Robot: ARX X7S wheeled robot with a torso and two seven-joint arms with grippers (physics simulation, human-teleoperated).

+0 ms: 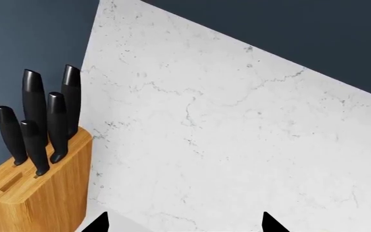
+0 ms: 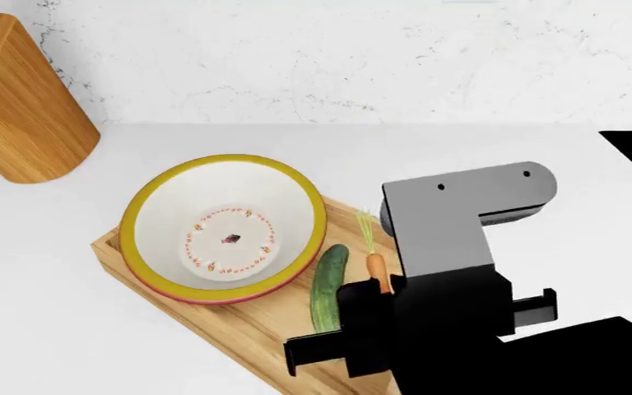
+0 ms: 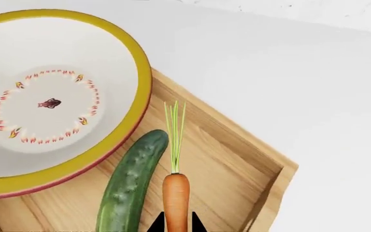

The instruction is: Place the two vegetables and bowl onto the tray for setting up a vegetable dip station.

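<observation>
The bowl (image 2: 162, 222) sits on the left part of the wooden tray (image 2: 239, 325), white inside with a yellow rim. The green cucumber (image 2: 327, 288) lies on the tray against the bowl's right side. My right gripper (image 3: 176, 224) is shut on the orange carrot (image 3: 176, 198), holding it just right of the cucumber (image 3: 131, 183), low over the tray floor (image 3: 237, 159), green top pointing away. I cannot tell whether the carrot (image 2: 377, 271) touches the tray. My left gripper (image 1: 185, 224) is open and empty, facing the marble wall, out of the head view.
A wooden knife block (image 2: 20, 115) with black-handled knives stands at the back left by the wall; it also shows in the left wrist view (image 1: 44, 188). White countertop (image 2: 513, 140) surrounds the tray. The marble backsplash (image 2: 349, 58) runs along the back.
</observation>
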